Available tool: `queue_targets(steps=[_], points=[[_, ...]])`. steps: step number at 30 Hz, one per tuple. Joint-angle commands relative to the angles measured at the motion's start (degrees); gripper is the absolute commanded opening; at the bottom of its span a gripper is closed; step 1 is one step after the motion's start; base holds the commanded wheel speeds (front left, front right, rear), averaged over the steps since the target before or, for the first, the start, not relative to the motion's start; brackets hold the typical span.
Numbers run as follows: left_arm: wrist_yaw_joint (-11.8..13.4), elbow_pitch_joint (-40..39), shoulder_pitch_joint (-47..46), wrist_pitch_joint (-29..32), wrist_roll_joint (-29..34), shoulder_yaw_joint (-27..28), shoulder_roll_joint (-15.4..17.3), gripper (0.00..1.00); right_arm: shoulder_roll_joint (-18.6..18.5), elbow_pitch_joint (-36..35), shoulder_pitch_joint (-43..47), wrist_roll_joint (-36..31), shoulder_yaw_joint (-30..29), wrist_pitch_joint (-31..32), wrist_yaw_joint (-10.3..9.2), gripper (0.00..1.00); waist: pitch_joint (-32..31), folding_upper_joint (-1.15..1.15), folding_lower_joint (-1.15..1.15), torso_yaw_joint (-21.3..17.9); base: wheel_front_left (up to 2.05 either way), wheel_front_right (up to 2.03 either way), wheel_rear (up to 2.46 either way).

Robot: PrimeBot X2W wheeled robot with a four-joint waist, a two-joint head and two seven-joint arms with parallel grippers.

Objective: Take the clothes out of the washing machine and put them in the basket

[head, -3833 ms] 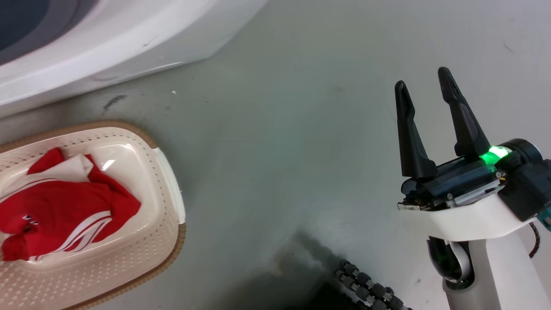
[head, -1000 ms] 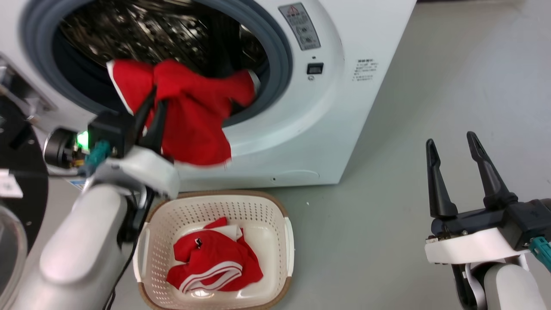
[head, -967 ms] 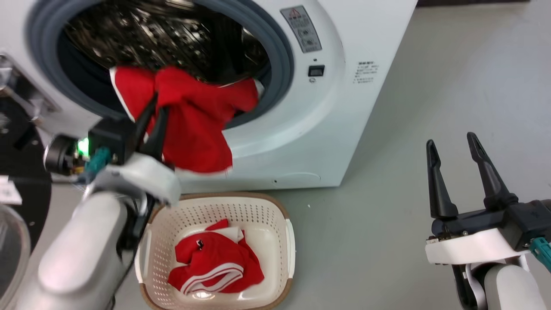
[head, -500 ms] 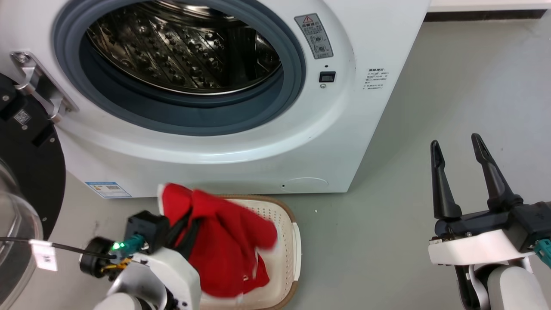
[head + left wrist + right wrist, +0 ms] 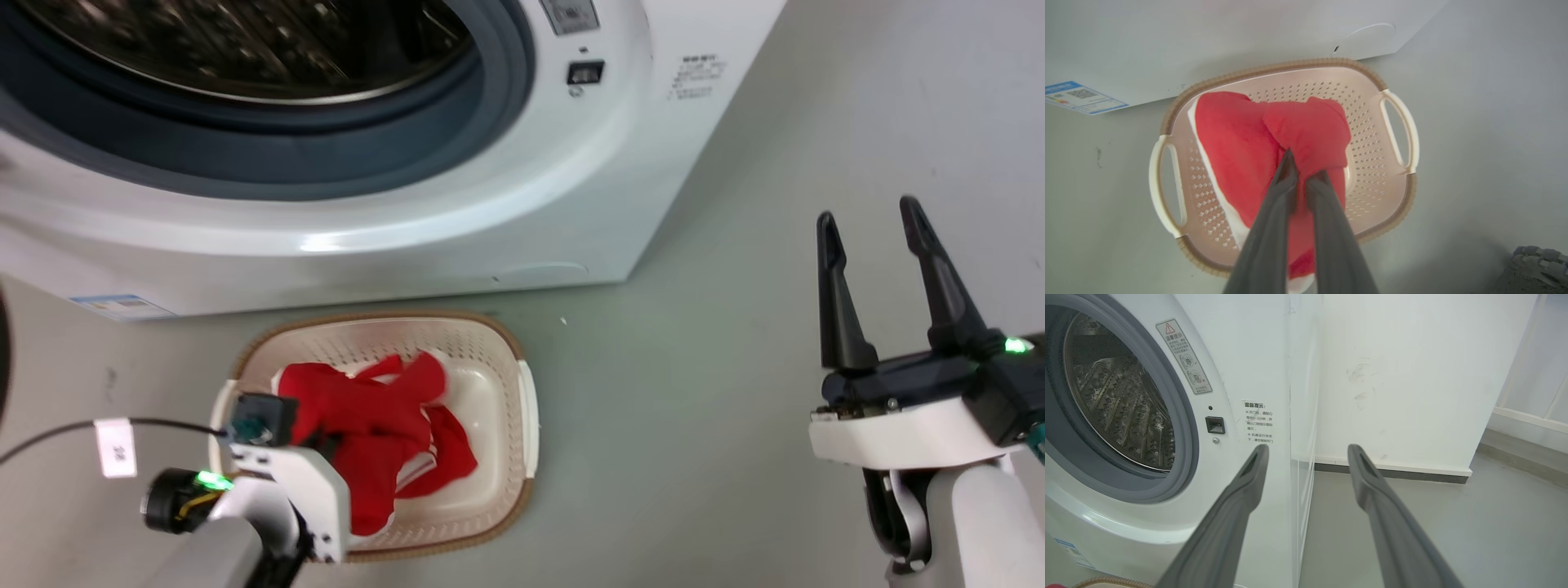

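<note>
The left fingers point(image 5: 1284, 183) are pinched tight on the red clothes point(image 5: 367, 416), above the basket point(image 5: 529, 408) on the floor near the washer point(image 5: 506, 212). The right fingers point(image 5: 837, 302) are wide apart and hold nothing. A label point(image 5: 1184, 355) with a red triangle sits beside the drum opening, and its small print is Chinese.

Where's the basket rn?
Head view, lower left: the basket sits on the floor just in front of the washing machine, under the left gripper, shut on red clothes.
</note>
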Motion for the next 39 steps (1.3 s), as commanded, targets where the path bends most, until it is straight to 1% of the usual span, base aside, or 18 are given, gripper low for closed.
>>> queue_targets(steps=[1, 5, 8, 14, 17, 21, 26, 27, 28, 29, 34, 39], points=[[-0.39, 3.27, -2.49, -0.97, 0.08, 0.55, -0.50, 0.00, 0.09, -0.60, -1.48, 0.25, 0.33, -0.14, -0.05, 1.00, 3.81, 0.00, 0.00, -2.72, 0.00, 0.00, 0.00], [-1.46, 13.59, -6.99, -3.69, -0.10, 1.37, -2.29, 0.00, 0.10, -1.46, -2.87, 0.70, 0.64, -0.14, -0.05, 1.00, 7.72, 0.00, 0.00, -5.16, 0.00, 0.00, 0.00], [-2.01, 20.50, -9.94, -6.05, -0.02, 1.98, -2.88, 0.00, 0.10, -2.10, -3.54, 1.04, 1.28, -0.14, -0.05, 1.00, 10.57, 0.00, 0.00, -6.98, 0.00, 0.00, 0.00], [-2.47, 31.54, -15.82, -11.08, 0.27, 2.73, -4.40, 0.00, 0.11, -3.53, -4.39, 1.32, 1.83, -0.13, -0.05, 1.00, 15.29, 0.00, 0.00, -8.76, 0.00, 0.00, 0.00], [-2.93, 35.68, -18.43, -13.34, 0.33, 2.95, -4.93, 0.00, 0.10, -4.08, -4.79, 1.33, 1.96, -0.13, -0.05, 1.00, 17.23, 0.00, 0.00, -9.26, 0.00, 0.00, 0.00], [-3.30, 40.36, -21.12, -14.91, 0.56, 2.91, -5.63, 0.00, 0.10, -4.51, -5.56, 1.35, 1.98, -0.13, -0.05, 1.00, 19.01, 0.00, 0.00, -9.49, 0.00, 0.00, 0.00], [-3.87, 44.40, -23.00, -15.92, 0.51, 2.42, -6.79, 0.00, 0.10, -4.25, -5.82, 0.96, 2.22, -0.13, -0.05, 1.00, 19.58, 0.00, 0.00, -9.14, 0.00, 0.00, 0.00], [-3.91, 44.85, -23.37, -16.20, 0.53, 2.44, -7.01, 0.02, 0.09, -4.10, -5.87, 0.88, 2.22, -0.13, -0.05, 1.00, 19.46, 0.00, 0.00, -8.94, 0.00, 0.00, 0.00], [-3.87, 45.20, -23.59, -16.47, 0.73, 2.28, -7.32, 0.47, 0.10, -3.96, -5.90, 0.82, 2.26, -0.13, -0.05, 1.00, 19.28, 0.00, 0.00, -8.77, 0.00, 0.00, 0.00], [-3.64, 45.44, -23.71, -16.84, 0.75, 2.26, -7.78, 1.00, 0.09, -3.79, -5.86, 0.73, 2.24, -0.13, -0.05, 1.00, 18.98, 0.00, 0.00, -8.56, 0.00, 0.00, 0.00], [-3.90, 46.24, -23.79, -18.05, 0.40, 2.67, -8.70, 1.00, 0.09, -2.82, -6.19, 0.01, 2.15, -0.13, -0.05, 1.00, 16.65, 0.00, 0.00, -7.34, 0.00, 0.00, 0.00], [-5.07, 44.81, -22.89, -18.65, 0.34, 3.39, -9.98, 1.00, 0.08, -1.68, -5.50, -0.47, 1.56, -0.13, -0.05, 1.00, 12.16, 0.00, 0.00, -5.66, 0.00, 0.00, 0.00]])
